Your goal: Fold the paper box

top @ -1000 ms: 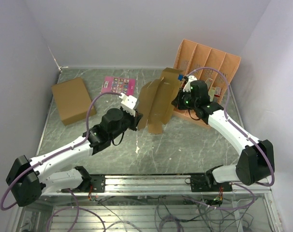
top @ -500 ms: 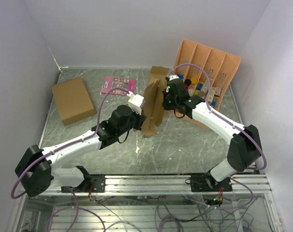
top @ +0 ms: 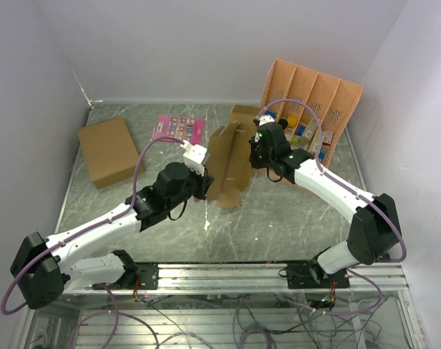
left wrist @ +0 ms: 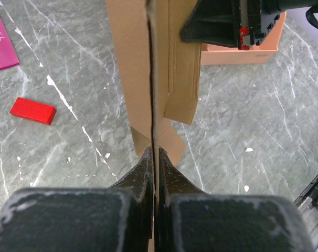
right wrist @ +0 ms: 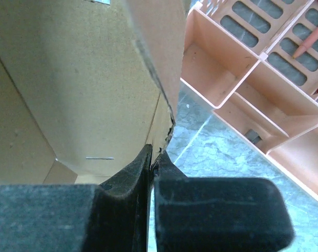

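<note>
The paper box (top: 231, 154) is a creased brown cardboard sheet held upright above the table's middle, partly folded. My left gripper (top: 206, 179) is shut on its lower left edge. In the left wrist view the sheet (left wrist: 131, 63) runs edge-on out of the closed left gripper (left wrist: 155, 153). My right gripper (top: 255, 149) is shut on the sheet's right edge. The right wrist view shows that panel (right wrist: 80, 79) pinched at its torn corner by the right gripper (right wrist: 152, 153).
A larger brown box (top: 108, 149) lies at the back left, with a pink card (top: 178, 129) beside it. A peach divided organizer (top: 315, 94) stands at the back right, just behind my right gripper. A red block (left wrist: 33, 110) lies on the marble table left of the sheet.
Both grippers first came together, folding the sheet narrow. Since then my left gripper has drawn back to the left and the sheet has spread wider. The right gripper sits further left than a second ago.
</note>
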